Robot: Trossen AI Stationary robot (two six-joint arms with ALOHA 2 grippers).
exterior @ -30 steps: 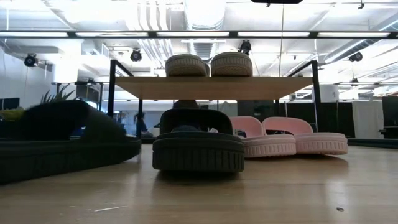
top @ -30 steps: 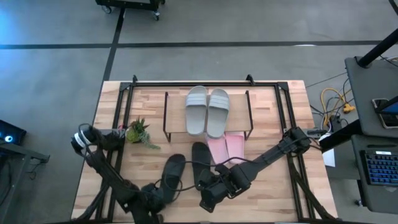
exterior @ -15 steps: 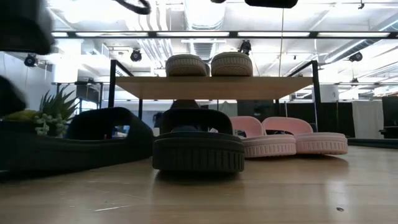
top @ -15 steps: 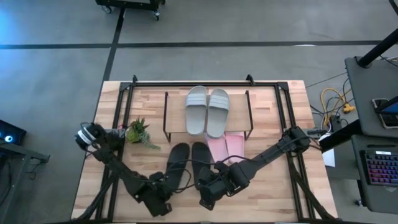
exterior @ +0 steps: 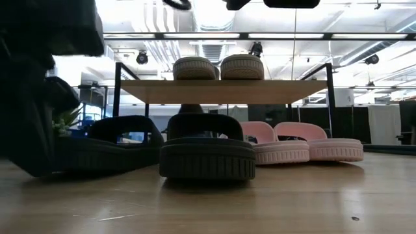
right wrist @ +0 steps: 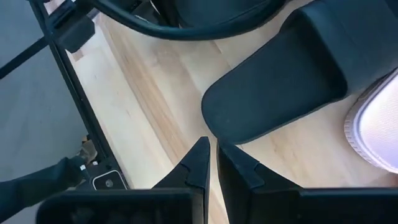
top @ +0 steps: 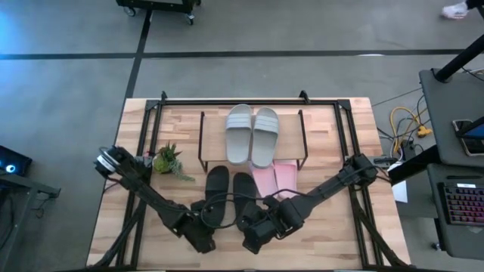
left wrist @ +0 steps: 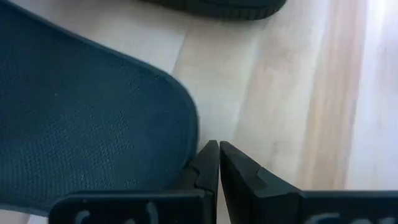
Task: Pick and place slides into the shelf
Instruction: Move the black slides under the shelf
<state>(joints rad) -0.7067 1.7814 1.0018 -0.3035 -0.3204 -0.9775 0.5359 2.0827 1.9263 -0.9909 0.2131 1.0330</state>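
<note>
The shelf (top: 252,121) carries the two grey-green slides (top: 252,134) on its top board, and the pink pair (top: 274,179) sits tucked beneath. Both black slides lie just in front of the shelf on the surface (top: 333,227). The left hand (top: 203,236), clenched and empty, sits at the heel of the left black slide (top: 215,193), likely nudging it toward the shelf. The right hand (top: 254,234), also clenched and empty, waits behind the right black slide (top: 246,195).

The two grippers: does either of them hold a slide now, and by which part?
Neither holds anything. The left gripper is shut beside the heel of the left black slide, and the right gripper is shut just short of the right black slide.
</note>
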